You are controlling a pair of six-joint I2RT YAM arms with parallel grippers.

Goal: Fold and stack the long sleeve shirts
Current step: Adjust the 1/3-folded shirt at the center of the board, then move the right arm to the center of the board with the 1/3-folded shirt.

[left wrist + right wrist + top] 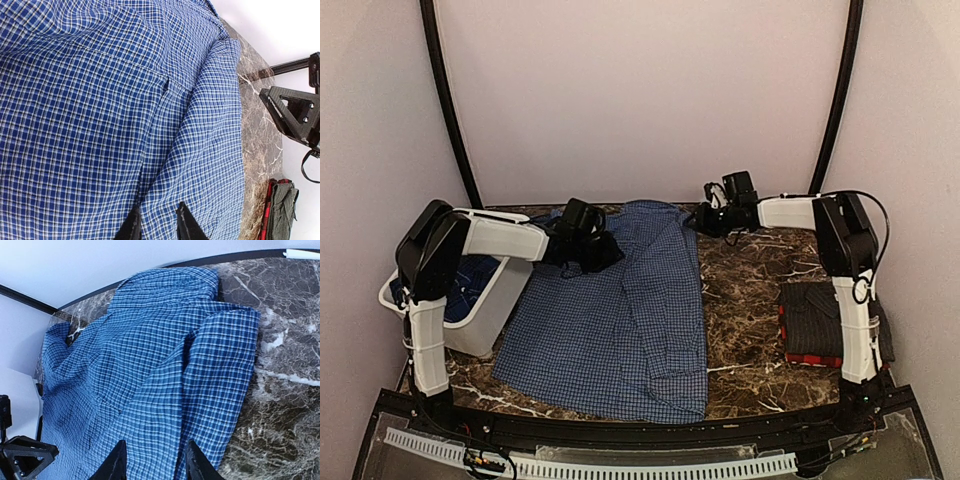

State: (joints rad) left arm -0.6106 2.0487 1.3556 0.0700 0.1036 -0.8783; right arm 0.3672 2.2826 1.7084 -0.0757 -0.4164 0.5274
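Observation:
A blue-and-white check shirt (620, 320) lies spread flat on the marble table, with its right sleeve folded in over the body. It fills the left wrist view (100, 110) and also shows in the right wrist view (150, 370). My left gripper (592, 250) is open just above the shirt's upper left part (157, 220). My right gripper (705, 220) is open and empty above the shirt's upper right corner (156, 452). A folded black pinstripe shirt (815, 315) lies on a folded red-and-black plaid shirt (810, 358) at the right.
A white plastic bin (485, 320) stands at the left table edge with blue checked cloth (470, 285) inside. Bare marble (750, 300) lies between the spread shirt and the folded stack. White walls close in the back and both sides.

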